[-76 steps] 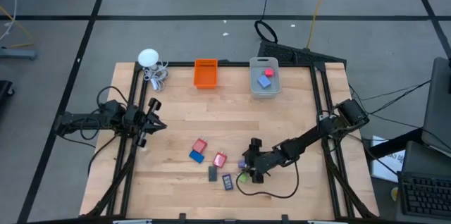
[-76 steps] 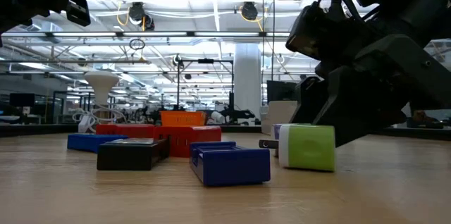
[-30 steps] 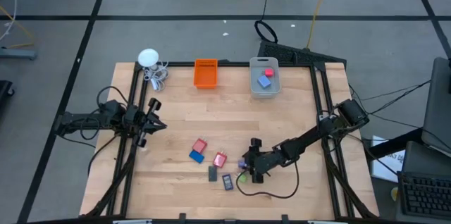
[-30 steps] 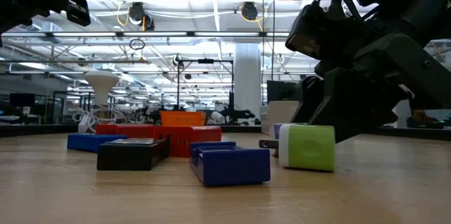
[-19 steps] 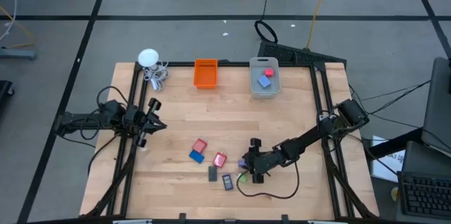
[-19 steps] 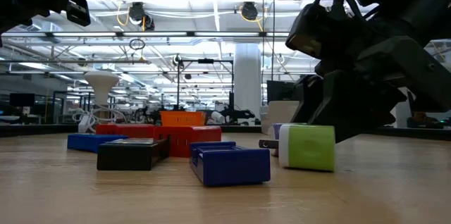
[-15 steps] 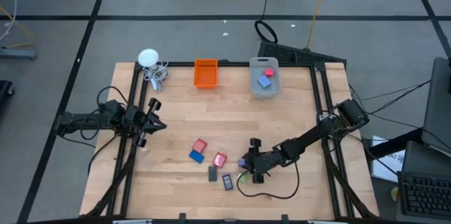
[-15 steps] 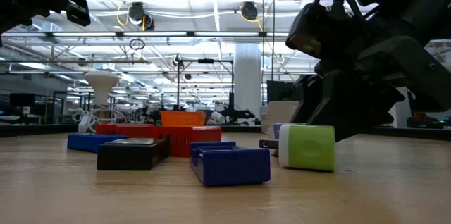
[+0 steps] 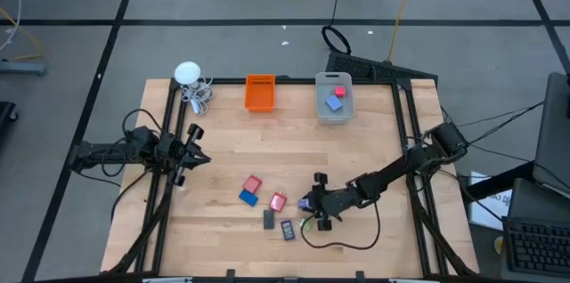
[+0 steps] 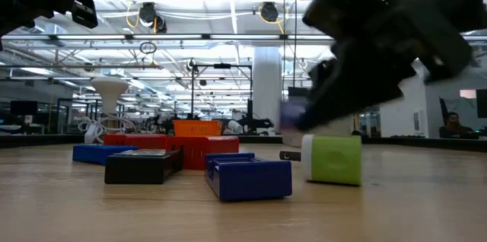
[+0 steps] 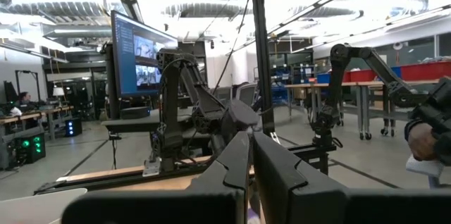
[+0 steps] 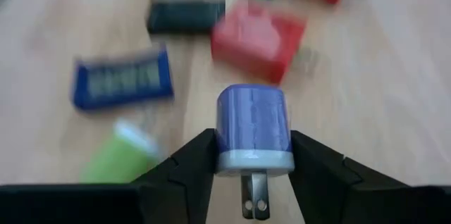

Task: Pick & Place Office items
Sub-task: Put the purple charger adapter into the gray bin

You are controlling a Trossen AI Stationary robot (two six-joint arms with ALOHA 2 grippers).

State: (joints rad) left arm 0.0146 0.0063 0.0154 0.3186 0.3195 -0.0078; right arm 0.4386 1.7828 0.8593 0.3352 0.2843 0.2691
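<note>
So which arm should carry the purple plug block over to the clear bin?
Right. The right gripper already clamps the purple plug block between its fingers, just off the table. The left gripper waits at the table's left edge, holding nothing, farther from the clear bin.

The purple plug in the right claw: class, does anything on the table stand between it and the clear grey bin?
Nothing visible does. The right claw is shut on the purple plug, lifted off the table. The wood between it and the clear grey bin at the far edge is bare. The green piece and other pieces lie on the near side.
</note>
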